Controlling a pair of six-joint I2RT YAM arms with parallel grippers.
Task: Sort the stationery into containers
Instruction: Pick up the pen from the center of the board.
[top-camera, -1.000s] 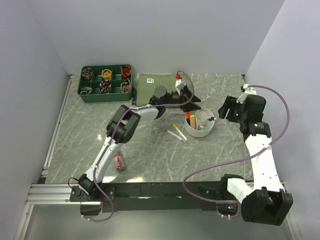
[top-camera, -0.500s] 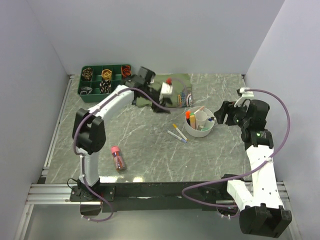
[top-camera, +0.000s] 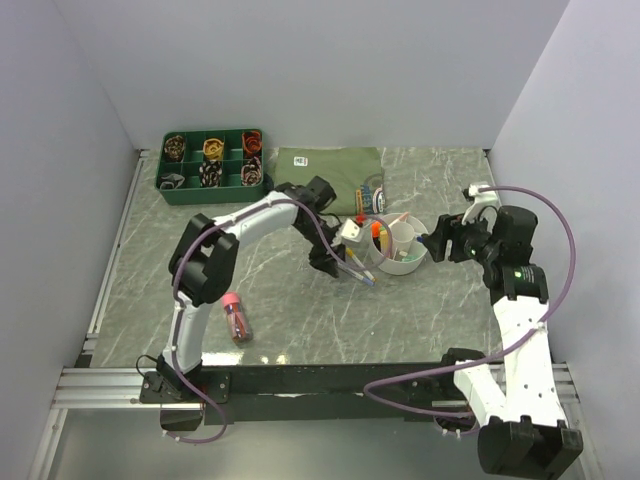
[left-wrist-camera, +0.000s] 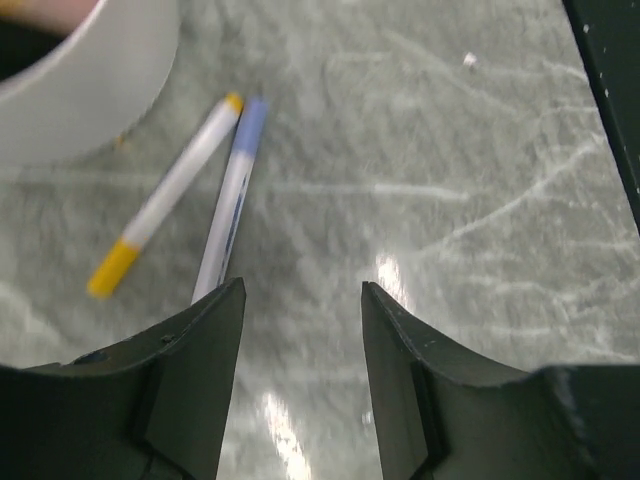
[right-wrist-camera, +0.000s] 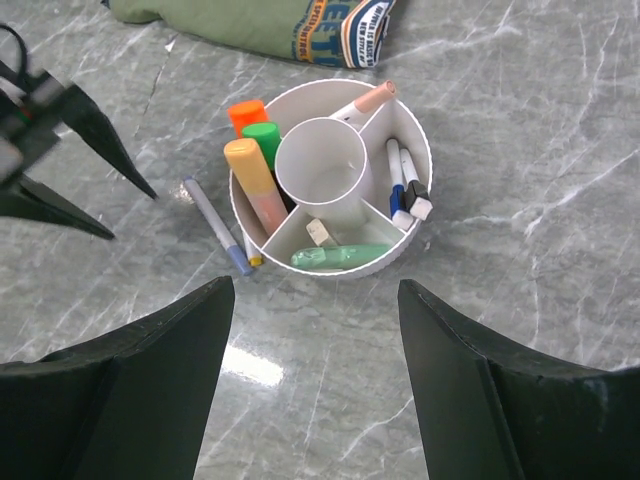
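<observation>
On veined marble (left-wrist-camera: 480, 150): two slim pens (left-wrist-camera: 228, 210), round organiser (right-wrist-camera: 429, 185).

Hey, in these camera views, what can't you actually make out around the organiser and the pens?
Left wrist view: the blue-capped white pen has its lower end behind a finger of the left gripper; the white round plastic organiser is cut by the top edge, contents unseen.
Top view: items in the green compartment tray are too small to identify.
Right wrist view: the olive-green cloth is cut by the top edge, its label partly unreadable.
</observation>
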